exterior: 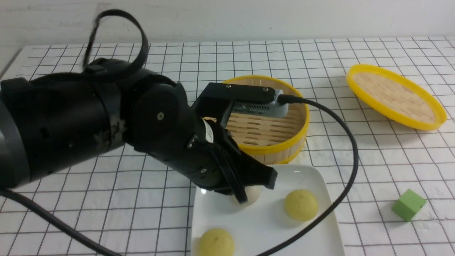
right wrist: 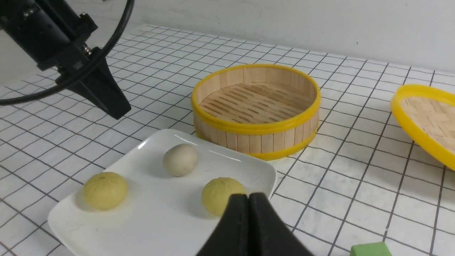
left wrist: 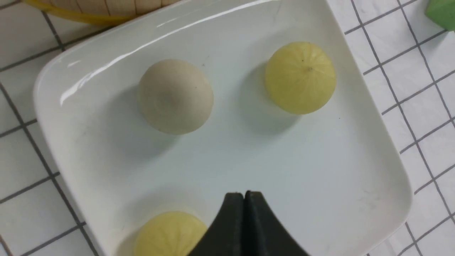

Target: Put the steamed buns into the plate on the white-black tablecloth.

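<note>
All three steamed buns lie on the white plate (exterior: pixel 312 227) on the white-black tablecloth (exterior: pixel 142 199). One yellow bun (exterior: pixel 300 204) is at its right and one (exterior: pixel 216 243) at its front. The greyish-beige bun (exterior: pixel 253 196) is half hidden behind my left gripper (exterior: pixel 261 183). That gripper hovers above the plate, shut and empty. In the left wrist view, the left gripper (left wrist: pixel 244 195) points at the plate (left wrist: pixel 355 170), with the grey bun (left wrist: pixel 175 96) and yellow buns (left wrist: pixel 300 77) (left wrist: pixel 170 233) apart from it. My right gripper (right wrist: pixel 248 196) is shut and empty, out of the front view.
An empty yellow-rimmed bamboo steamer (exterior: pixel 270 124) stands just behind the plate. Its lid (exterior: pixel 396 96) lies tilted at the back right. A green cube (exterior: pixel 408 204) sits right of the plate. The left arm's cable (exterior: pixel 350 156) loops over the plate's right side.
</note>
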`<control>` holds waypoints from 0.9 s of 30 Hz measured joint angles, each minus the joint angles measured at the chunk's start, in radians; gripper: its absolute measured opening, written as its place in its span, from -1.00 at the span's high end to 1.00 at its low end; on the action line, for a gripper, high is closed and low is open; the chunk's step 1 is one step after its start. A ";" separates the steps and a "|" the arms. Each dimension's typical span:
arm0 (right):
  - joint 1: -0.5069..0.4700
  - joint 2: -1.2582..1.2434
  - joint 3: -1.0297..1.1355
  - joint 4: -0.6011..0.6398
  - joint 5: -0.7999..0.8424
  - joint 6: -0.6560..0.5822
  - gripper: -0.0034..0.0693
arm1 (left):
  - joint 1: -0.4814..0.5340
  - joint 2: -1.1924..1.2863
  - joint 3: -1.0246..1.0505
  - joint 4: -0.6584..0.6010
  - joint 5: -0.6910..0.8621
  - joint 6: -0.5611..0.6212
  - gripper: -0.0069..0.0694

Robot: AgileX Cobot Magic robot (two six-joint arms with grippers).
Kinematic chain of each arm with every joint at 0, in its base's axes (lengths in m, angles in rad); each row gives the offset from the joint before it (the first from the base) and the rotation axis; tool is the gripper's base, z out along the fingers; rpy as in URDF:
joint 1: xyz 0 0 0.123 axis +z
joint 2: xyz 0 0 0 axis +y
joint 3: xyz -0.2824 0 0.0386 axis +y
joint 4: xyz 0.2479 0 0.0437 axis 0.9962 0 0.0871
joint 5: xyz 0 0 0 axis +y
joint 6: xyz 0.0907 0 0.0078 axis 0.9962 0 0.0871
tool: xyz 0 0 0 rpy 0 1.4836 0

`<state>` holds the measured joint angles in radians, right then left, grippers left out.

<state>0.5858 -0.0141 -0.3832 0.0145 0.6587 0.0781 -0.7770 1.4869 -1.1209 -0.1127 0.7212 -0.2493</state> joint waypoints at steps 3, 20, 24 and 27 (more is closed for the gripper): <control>0.000 0.000 0.000 0.000 0.000 -0.002 0.93 | 0.000 0.000 0.000 0.015 0.015 0.000 0.81; 0.000 0.000 0.001 0.000 -0.003 -0.002 0.91 | 0.000 0.000 0.000 0.054 0.077 -0.030 0.77; -0.013 0.000 0.066 -0.001 -0.112 -0.002 0.90 | 0.000 0.000 0.000 0.070 0.156 -0.034 0.77; -0.066 0.000 0.143 -0.001 -0.185 -0.003 0.89 | 0.000 -0.010 0.000 0.082 0.173 -0.034 0.76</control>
<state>0.5203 -0.0141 -0.2404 0.0136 0.4736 0.0751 -0.7770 1.4769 -1.1209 -0.0309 0.8942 -0.2830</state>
